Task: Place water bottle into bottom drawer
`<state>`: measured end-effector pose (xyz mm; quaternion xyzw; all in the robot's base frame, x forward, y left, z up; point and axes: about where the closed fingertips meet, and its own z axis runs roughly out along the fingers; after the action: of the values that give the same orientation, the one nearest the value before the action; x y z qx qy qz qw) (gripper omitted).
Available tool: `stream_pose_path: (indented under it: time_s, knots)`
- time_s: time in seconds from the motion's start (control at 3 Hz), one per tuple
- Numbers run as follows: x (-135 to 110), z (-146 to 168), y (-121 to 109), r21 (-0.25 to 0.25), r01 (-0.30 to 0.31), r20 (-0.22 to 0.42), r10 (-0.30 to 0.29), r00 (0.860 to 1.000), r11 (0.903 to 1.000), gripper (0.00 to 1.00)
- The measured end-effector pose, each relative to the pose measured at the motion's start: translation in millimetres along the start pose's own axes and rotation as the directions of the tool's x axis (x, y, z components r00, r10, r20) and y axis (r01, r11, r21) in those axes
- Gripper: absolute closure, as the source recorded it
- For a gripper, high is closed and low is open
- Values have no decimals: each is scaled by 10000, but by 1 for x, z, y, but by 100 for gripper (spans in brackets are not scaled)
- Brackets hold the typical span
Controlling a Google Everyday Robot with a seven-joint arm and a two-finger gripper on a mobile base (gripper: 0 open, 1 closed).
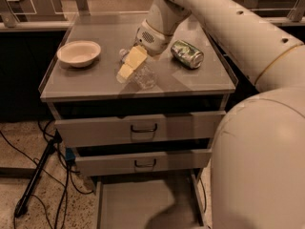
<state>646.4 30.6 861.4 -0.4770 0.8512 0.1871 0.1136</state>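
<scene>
Lining up the grasp on the small clear ribbed plastic water bottle (145,78) — nothing delivered yet.
I am keeping the cream two-finger gripper (127,69) down against the bottle, which is lying on the grey cabinet top (95,80); whether it is clenched I cannot tell. The wide grey bottom drawer (124,199) is standing open below — lifting and lowering remain.

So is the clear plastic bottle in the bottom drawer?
No, the clear plastic bottle lies on the grey cabinet top, at the end effector.
</scene>
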Motion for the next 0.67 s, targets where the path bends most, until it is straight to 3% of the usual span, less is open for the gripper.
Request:
stream_pose_path:
  time_s: [0.33, 0.67]
  knots:
    - [0, 0, 0, -5, -1, 0, 1, 10000, 10000, 0]
    - [-2, 6, -1, 381, -427, -31, 428, 9991, 9984, 0]
